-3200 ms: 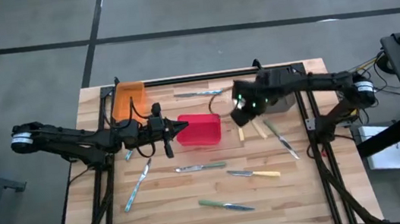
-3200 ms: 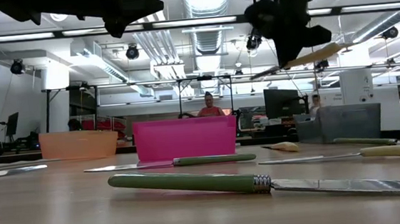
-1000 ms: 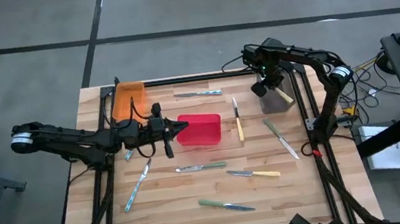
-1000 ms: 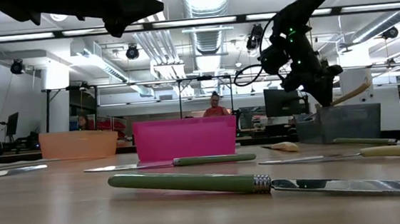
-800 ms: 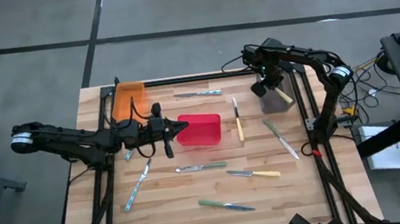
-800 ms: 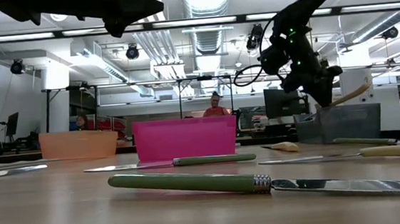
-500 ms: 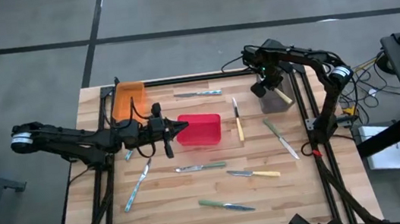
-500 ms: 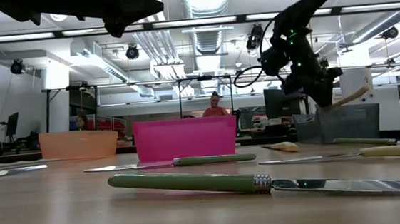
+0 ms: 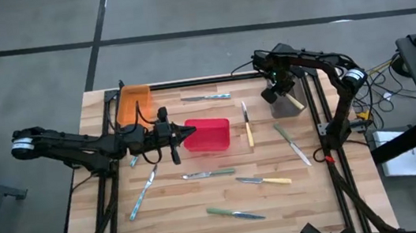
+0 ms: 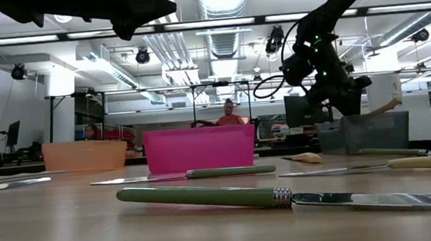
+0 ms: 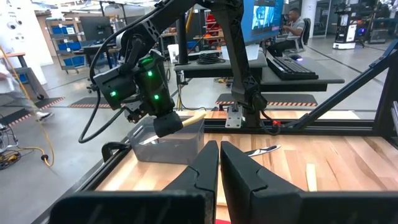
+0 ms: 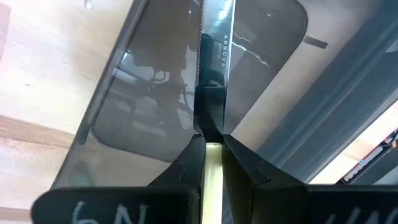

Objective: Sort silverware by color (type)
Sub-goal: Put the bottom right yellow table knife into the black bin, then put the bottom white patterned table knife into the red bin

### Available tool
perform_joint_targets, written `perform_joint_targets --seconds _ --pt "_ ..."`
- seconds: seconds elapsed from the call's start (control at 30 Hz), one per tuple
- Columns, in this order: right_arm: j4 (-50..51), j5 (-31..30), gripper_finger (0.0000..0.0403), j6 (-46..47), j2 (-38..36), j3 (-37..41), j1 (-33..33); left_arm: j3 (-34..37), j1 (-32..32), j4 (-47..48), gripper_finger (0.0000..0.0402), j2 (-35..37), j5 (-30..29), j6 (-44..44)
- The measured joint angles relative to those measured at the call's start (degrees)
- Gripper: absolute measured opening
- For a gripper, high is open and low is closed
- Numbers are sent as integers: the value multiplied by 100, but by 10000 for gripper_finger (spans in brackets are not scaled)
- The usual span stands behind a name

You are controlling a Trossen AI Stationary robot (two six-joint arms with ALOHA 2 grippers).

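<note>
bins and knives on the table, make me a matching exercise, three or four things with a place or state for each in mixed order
Things:
1. grey bin
2. orange bin
3. yellow-handled knife
4. green-handled knife

Places or states:
A. lying flat on the table, nearest the low camera
B. at the table's far left corner
C. held in the right gripper's jaws, blade down in a bin
D. directly under the right gripper

Pairs: 1-D, 2-B, 3-C, 4-A
</note>
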State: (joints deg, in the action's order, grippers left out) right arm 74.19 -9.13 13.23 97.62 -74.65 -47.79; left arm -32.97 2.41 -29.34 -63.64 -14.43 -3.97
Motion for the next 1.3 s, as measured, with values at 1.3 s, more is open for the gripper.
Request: perform_joint_targets --seconds 1.3 --pt "225 10 77 -20 -321 -145 12 0 1 24 0 0 1 29"
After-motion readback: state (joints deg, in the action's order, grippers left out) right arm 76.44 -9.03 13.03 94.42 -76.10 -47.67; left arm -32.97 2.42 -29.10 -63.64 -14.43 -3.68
